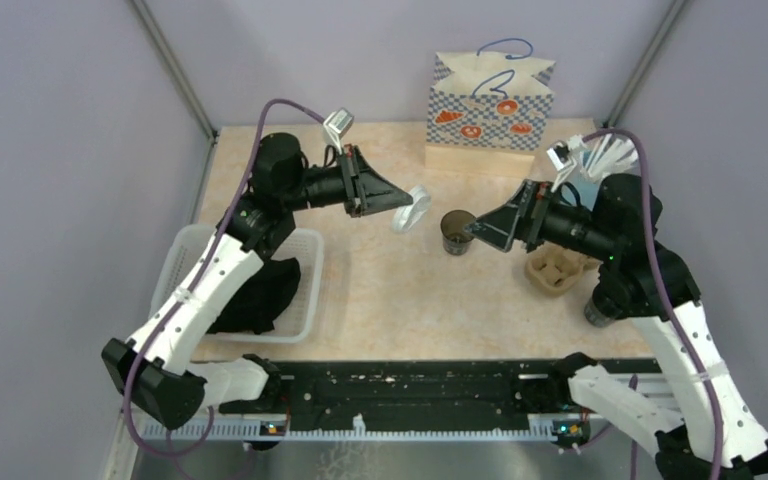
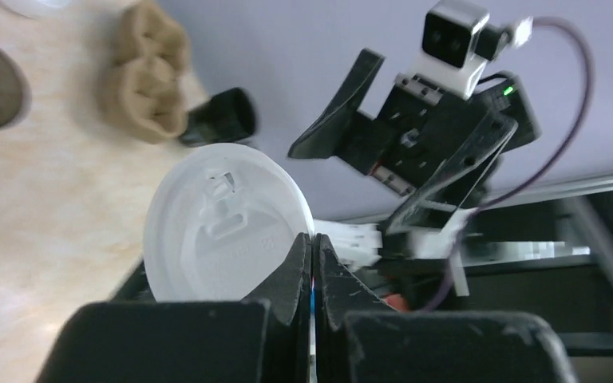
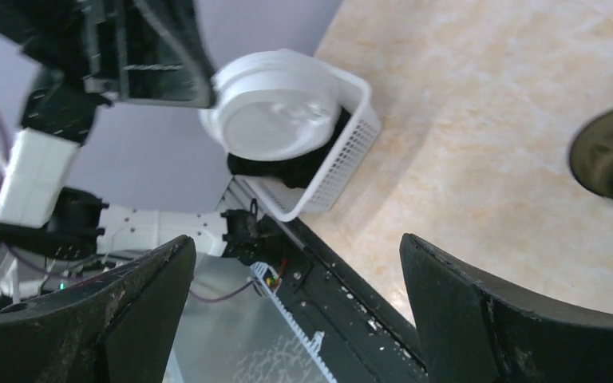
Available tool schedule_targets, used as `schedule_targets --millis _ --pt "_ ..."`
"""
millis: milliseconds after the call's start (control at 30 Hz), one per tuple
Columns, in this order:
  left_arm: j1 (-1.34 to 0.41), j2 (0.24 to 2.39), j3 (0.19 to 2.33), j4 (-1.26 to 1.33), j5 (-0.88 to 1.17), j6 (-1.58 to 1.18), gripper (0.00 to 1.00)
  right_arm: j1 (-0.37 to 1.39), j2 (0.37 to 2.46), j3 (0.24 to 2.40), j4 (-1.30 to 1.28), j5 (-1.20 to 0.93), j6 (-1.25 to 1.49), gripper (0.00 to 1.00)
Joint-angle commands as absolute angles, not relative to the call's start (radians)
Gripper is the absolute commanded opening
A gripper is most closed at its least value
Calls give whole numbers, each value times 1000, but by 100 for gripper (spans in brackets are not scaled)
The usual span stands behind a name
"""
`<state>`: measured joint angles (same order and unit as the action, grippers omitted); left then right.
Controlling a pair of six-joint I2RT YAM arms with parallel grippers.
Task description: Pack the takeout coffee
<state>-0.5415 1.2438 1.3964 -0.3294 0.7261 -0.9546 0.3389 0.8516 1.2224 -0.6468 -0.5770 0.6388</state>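
My left gripper (image 2: 313,239) is clamped tight on the rim of a flat white round plastic lid (image 2: 223,227), holding it on edge in the air over the middle of the beige marbled tabletop (image 1: 380,290). My right gripper (image 3: 295,247) has its fingers spread wide with nothing between them, its tips high above the table, where a lidless dark cup (image 1: 457,232) stands upright. The lid and that cup are far apart in height.

There is bare table in front of both, towards me. A white plastic mesh basket (image 1: 312,285) holding a crumpled black cloth (image 1: 260,290) lines the left edge. A checked paper bag with cord handles (image 1: 490,110) stands open at the far wall.

A brown moulded pulp cup carrier (image 1: 557,270) lies under my right wrist. Just beside it, half hidden by that arm, stands a small dark grey takeaway cup (image 1: 598,312); its top is too unclear to describe.
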Motion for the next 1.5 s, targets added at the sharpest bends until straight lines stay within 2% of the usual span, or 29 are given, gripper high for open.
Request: schedule_targets --millis 0,233,500,733,1033,1200,1267,1367,1467 --pt "-489 1225 1211 254 940 -1460 0 493 894 1230 -457 -456 659 99" --pt "-468 1222 1145 357 915 -1595 0 655 1031 1329 -459 -317 645 99" --pt "-467 1202 1090 385 865 -1634 0 744 1053 1320 -398 -190 694 97" --pt "-467 1211 1086 352 839 -1596 0 758 1042 1322 -411 -92 750 98" --pt "-466 1212 1050 385 811 -1609 0 791 1078 1331 -376 -73 793 94" --pt "-467 1210 1046 393 805 -1608 0 799 1057 1308 -358 -54 794 97" --pt "-467 1211 1045 393 804 -1609 0 798 1067 1317 -375 -53 789 94" --pt "-468 1208 1042 395 801 -1610 0 799 1073 1311 -366 -67 786 84" --pt "-467 1205 1040 396 802 -1613 0 799 1079 1309 -376 -65 771 84"
